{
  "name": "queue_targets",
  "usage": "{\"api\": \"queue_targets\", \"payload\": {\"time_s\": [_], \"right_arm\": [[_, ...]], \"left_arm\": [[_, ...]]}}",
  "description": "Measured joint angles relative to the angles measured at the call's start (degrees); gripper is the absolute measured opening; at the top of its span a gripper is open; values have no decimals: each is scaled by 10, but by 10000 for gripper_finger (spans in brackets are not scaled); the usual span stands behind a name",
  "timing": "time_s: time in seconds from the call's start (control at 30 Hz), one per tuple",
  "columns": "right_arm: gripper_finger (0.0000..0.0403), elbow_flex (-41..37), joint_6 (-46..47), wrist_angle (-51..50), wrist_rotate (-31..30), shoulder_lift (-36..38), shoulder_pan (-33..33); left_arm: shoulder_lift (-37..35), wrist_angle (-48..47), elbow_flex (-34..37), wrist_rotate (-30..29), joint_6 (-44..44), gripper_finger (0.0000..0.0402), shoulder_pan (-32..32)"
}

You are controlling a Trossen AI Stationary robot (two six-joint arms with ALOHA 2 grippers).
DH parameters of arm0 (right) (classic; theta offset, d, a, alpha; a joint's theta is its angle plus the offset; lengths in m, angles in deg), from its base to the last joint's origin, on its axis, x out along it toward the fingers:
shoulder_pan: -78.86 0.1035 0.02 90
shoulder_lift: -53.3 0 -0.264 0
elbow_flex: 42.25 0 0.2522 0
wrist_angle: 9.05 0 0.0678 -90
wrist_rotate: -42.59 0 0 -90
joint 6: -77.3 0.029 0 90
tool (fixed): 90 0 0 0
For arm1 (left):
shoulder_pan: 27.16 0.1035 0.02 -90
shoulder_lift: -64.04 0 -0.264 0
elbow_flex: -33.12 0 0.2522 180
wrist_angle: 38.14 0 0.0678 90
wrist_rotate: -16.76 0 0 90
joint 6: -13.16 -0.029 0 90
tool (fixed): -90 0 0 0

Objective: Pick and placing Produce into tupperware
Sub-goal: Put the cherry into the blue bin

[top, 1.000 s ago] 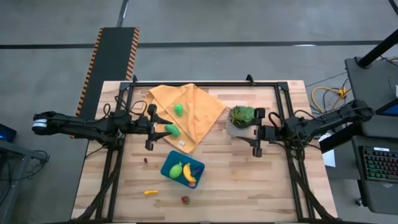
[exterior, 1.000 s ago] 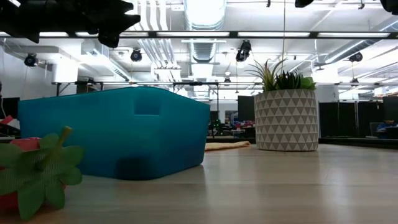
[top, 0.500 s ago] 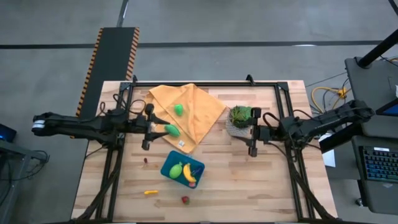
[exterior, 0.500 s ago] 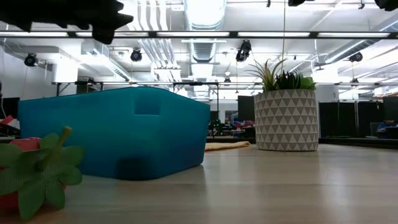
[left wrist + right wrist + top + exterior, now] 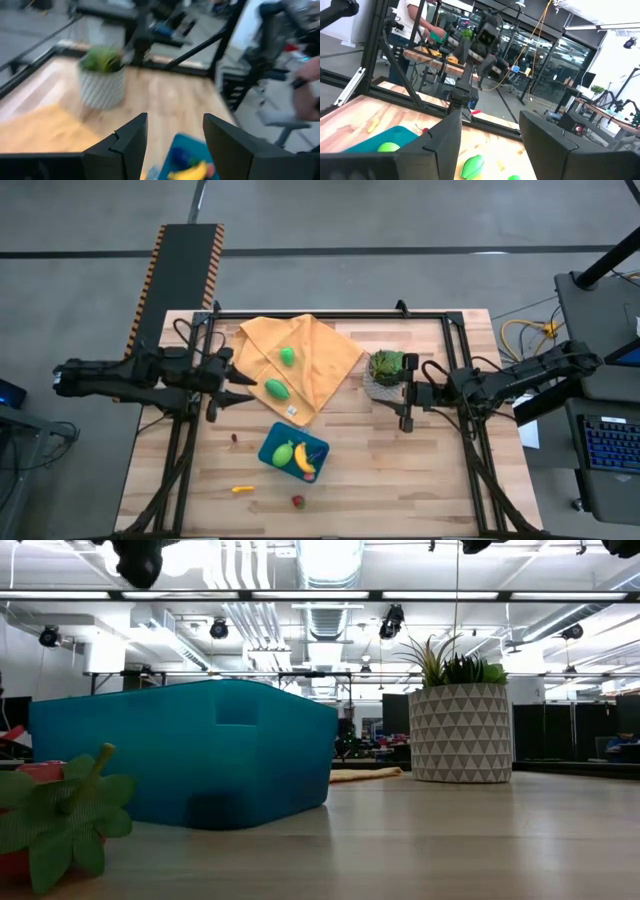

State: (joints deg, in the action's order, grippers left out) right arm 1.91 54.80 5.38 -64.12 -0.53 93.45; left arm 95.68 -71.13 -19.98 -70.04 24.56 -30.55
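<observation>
The left hand (image 5: pixel 232 388) hangs over the table (image 5: pixel 440 480) with its fingers partly open and nothing between them; a green produce piece (image 5: pixel 276 389) lies just beyond its fingertips on the orange cloth (image 5: pixel 320 360), with a second green piece (image 5: pixel 287 356) farther off on the same cloth. The teal tupperware (image 5: pixel 312 446) sits near that hand, toward the table's front, holding a green piece (image 5: pixel 283 452) and a yellow banana (image 5: pixel 303 460). The right hand (image 5: pixel 406 402) waits beside the potted plant (image 5: pixel 387 367), fingers apart and empty.
</observation>
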Motion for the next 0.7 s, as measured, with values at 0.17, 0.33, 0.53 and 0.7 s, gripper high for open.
{"api": "queue_targets", "payload": {"time_s": [0.17, 0.33, 0.53, 0.7], "right_arm": [[192, 0, 12, -1, 0, 0, 0], [192, 0, 15, -1, 0, 0, 0], [192, 0, 15, -1, 0, 0, 0], [192, 0, 13, -1, -1, 0, 0]], "left_arm": [[37, 28, -47, 7, -40, 178, -48], [91, -17, -98, -69, -34, 178, -108], [168, -201, -161, -227, 173, 178, -146], [221, -299, -179, -225, 378, 178, -148]]}}
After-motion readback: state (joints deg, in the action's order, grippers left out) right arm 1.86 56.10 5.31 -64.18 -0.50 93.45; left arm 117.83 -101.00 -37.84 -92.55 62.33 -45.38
